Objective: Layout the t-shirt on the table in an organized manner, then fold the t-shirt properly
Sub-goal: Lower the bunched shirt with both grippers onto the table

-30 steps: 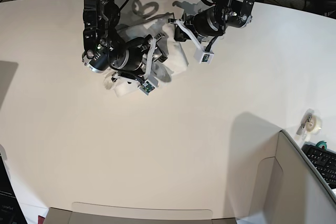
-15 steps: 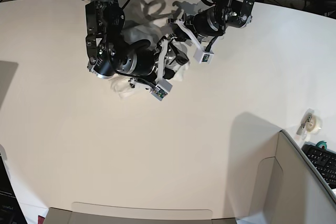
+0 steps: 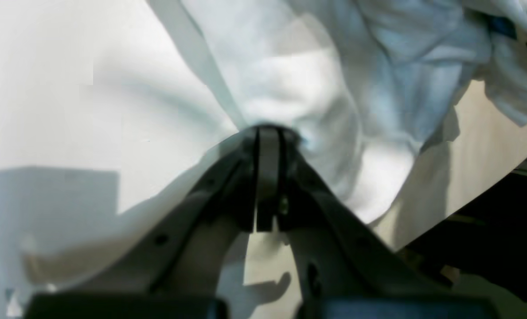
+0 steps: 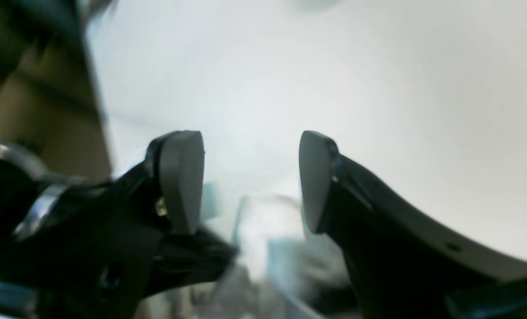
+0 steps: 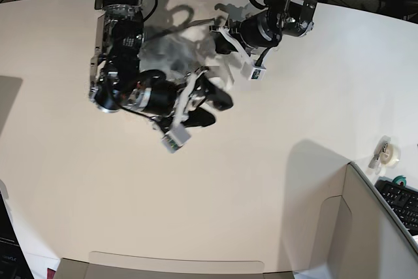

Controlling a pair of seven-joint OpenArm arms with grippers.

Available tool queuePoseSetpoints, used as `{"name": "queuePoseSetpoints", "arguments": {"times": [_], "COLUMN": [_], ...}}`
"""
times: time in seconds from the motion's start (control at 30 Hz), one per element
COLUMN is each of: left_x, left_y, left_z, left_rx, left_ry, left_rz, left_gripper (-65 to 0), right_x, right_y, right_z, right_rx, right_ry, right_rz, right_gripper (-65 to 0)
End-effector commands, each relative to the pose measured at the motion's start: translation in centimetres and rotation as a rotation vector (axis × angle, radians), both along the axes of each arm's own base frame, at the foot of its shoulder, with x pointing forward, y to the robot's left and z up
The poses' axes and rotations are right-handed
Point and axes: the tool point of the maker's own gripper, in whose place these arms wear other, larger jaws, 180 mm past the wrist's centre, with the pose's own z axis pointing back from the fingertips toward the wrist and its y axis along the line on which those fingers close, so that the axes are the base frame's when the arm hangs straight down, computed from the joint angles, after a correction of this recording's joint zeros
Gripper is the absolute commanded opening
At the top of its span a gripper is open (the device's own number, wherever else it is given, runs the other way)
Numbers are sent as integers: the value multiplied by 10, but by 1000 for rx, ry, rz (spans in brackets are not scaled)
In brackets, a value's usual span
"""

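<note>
- Left gripper (image 3: 267, 146), dark, with long tapering fingers: jaws pressed together with a fold of the crumpled white cotton t-shirt (image 3: 316, 75) pinched at the tips. The cloth fans out and away from that pinch, up the left wrist view.
- Right gripper (image 4: 250, 181), black with grey rounded pads: jaws spread wide, nothing between them. Only the pale, smooth off-white table (image 4: 378, 79) shows past the pads, and blurred shapes lower down that I cannot make out.
- In the base view the shirt (image 5: 171, 50) sits bunched near the table's (image 5: 261, 181) curved far edge, between the two arms. The left gripper (image 5: 222, 38) is at the bundle's side; the right gripper (image 5: 212, 106) points out over bare tabletop, just beside the heap on its near side, apart from it.
- No long axis to read: it is a lump, not yet laid out. A scrap of blue print (image 3: 502, 26) peeks out.
- My read: the shirt lies behind the open right jaws, so that arm must turn back toward the heap for a second hold before any spreading.
</note>
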Motion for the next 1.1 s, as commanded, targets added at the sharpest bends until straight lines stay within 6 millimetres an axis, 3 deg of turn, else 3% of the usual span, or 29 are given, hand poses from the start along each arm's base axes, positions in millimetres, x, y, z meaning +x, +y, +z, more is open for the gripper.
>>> {"name": "queuePoseSetpoints", "arguments": {"times": [0.0,0.07,0.2,0.3,0.4,0.47,0.6,0.7,0.87,1.07], "left_x": [-13,-14,-14,-14,-14,-14,-16,-15,-11,-11], "left_y": [15,15,15,14,14,14,14,14,16,17], "left_z": [-18,-18,-18,-18,-18,-18,-22,-23,-27,-28], "left_rx": [92,92,92,90,90,90,93,93,99,101], "left_ry": [67,69,69,69,67,67,80,83,87,93], "left_rz": [-1,-2,-2,-7,-6,-6,-9,-6,-4,-4], "left_gripper": [-650,-650,-650,-650,-650,-650,-650,-650,-650,-650], "right_x": [12,24,35,28,16,8,0,-2,2,2], "right_y": [-10,-41,-136,-186,-227,-245,-244,-212,-173,-151], "right_z": [21,24,16,-3,-20,-33,-64,-75,-58,-28], "right_rx": [51,64,46,4,-11,-3,-5,-3,-21,-66], "right_ry": [-57,-67,-59,-7,46,89,191,222,161,51], "right_rz": [-39,-138,-395,-499,-597,-649,-643,-558,-457,-395], "right_gripper": [-307,-308,-318,-444,-648,-650,-650,-650,-650,-650]}}
